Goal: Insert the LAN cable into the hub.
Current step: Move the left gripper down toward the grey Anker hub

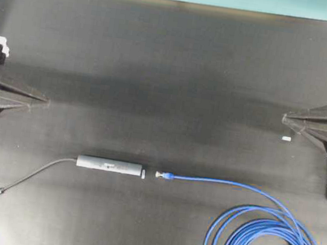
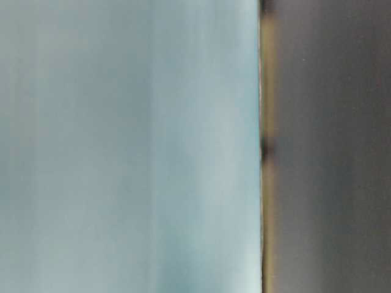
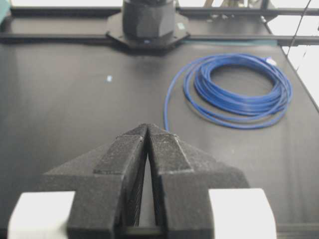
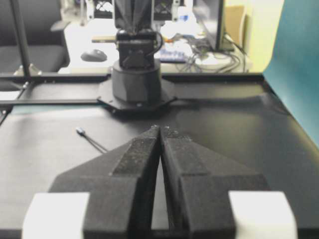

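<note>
Both grippers, left [image 1: 47,102] and right [image 1: 284,118], had jaws pressed together, empty. The LAN cable [image 1: 228,183] plug lay just beside the hub [image 1: 108,165] on the tabletop [image 1: 172,57].

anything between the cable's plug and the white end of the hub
Nothing: in the overhead view only a short bare strip of black mat separates the LAN cable plug from the hub, which lie end to end, not touching.

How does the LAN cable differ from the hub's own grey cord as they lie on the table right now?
The LAN cable is bright blue and long, mostly wound in loops at one side; the hub's grey cord is short, thin and runs out in one gentle curve. The LAN cable's plug lies just short of the hub, not inserted; the grey cord is attached to the hub's opposite end. Both lie flat on the black table, untouched by either gripper.
</note>
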`<state>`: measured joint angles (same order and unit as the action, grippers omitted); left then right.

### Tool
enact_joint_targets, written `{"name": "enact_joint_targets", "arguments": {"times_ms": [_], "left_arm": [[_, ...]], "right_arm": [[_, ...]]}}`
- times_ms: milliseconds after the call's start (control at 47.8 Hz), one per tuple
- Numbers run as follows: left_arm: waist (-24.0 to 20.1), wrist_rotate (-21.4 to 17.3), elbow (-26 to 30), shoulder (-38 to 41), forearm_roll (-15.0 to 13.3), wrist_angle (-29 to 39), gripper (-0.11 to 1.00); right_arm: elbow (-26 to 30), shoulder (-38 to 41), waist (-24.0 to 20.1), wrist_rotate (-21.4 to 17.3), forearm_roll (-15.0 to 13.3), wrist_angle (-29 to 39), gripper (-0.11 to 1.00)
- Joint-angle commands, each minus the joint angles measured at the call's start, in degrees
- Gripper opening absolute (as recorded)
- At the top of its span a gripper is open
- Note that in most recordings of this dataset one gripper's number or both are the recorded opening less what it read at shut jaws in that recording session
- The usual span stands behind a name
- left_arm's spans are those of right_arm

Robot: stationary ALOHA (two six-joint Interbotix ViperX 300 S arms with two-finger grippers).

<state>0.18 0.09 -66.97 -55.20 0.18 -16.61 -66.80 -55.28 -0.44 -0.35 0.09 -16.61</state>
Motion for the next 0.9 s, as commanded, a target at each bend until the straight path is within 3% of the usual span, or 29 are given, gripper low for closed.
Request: {"name": "enact_joint_targets", "arguments": {"times_ms": [0,105,377,690,879], "left_arm": [[1.58,2.2,0.53,1.23,2.29,-1.23,0.06],[3.6,5.89,0.53,2.46,2.37,-4.04,0.0],[7.21,8.09,0.18,7.73,2.37,-5.62,0.0],[6.5,8.09,-3.25,20.21,2.37,-20.83,0.0],[6.33,8.17,-4.57,26.72,2.37,-25.05,0.05]], "right_arm": [[1.32,1.41,-0.18,-0.7,0.53,-0.35,0.03],[3.69,6.86,-1.41,-1.67,4.57,2.72,0.0],[6.5,19.51,-5.19,-3.96,4.57,1.49,0.0],[7.65,25.22,-5.27,-4.22,4.83,2.37,0.0],[7.56,24.87,-5.27,-6.06,5.01,2.46,0.0]]}}
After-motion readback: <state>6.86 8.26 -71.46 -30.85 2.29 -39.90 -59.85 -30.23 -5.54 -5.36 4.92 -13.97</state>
